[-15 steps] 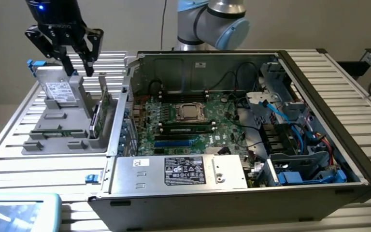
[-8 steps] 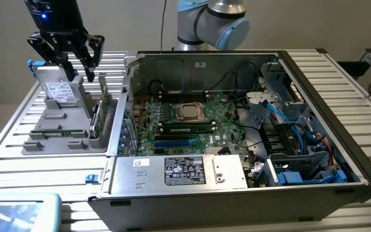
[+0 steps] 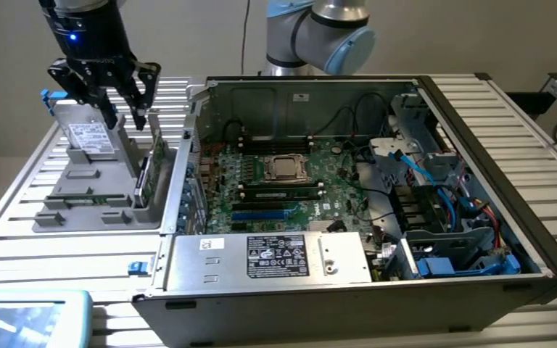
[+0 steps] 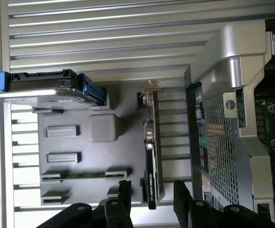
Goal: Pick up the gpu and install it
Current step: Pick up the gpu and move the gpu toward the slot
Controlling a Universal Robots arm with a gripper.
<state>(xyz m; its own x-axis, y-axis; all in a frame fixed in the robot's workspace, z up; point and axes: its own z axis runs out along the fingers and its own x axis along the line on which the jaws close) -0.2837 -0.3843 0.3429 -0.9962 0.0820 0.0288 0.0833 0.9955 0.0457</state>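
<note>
Approach step: the black gripper (image 3: 128, 119), spread apart, hangs above the thin black-and-green gpu card (image 4: 150, 156) standing directly beneath; grasping calls for straddling its edge squarely

gpu (image 3: 150, 172) upright on its long edge in the grey holder (image 3: 85, 217)
small thin rectangular card; black shroud on one face, dark green circuit board on the other, silvery metal bracket at one end; in the wrist view the gpu (image 4: 150, 159) shows edge-on as a narrow strip, straight and not tilted; it sits in the slot along the side of the holder nearest the open computer case (image 3: 189, 138), just beside the case's wall but apart from it; the holder rests on the slatted bench (image 3: 56, 254); the card is seated in the holder, not yet in the case
</note>
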